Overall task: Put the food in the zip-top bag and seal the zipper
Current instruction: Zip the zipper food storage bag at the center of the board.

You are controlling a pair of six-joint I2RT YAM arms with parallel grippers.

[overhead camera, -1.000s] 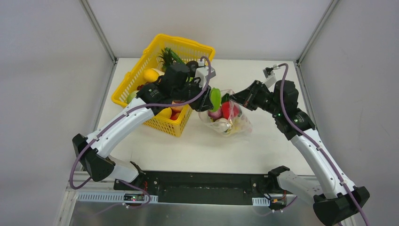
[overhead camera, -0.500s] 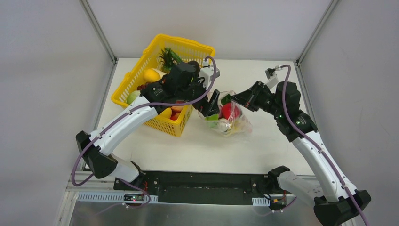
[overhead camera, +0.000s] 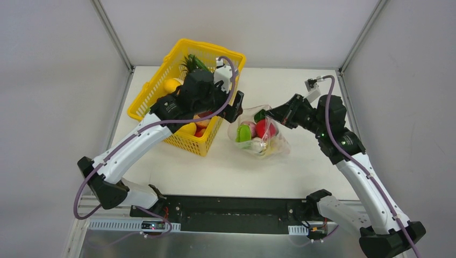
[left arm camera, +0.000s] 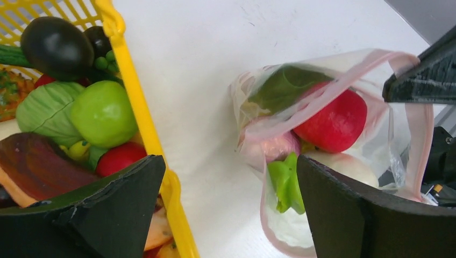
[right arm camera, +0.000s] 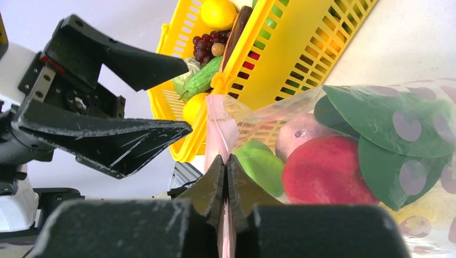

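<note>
Two jobs were split between my arms. My right fingers were pinched shut on the pink zipper, holding the zip-top bag open on the desk beside the yellow basket. My left fingers stood wide and empty between basket and bag. Inside the bag lay a red apple, a leafy green and a green piece. To load well, I judged I should grip the green apple squarely, hold the right pinch steady, and drop each toy deep past the rim so nothing fouled the zipper track.
</note>
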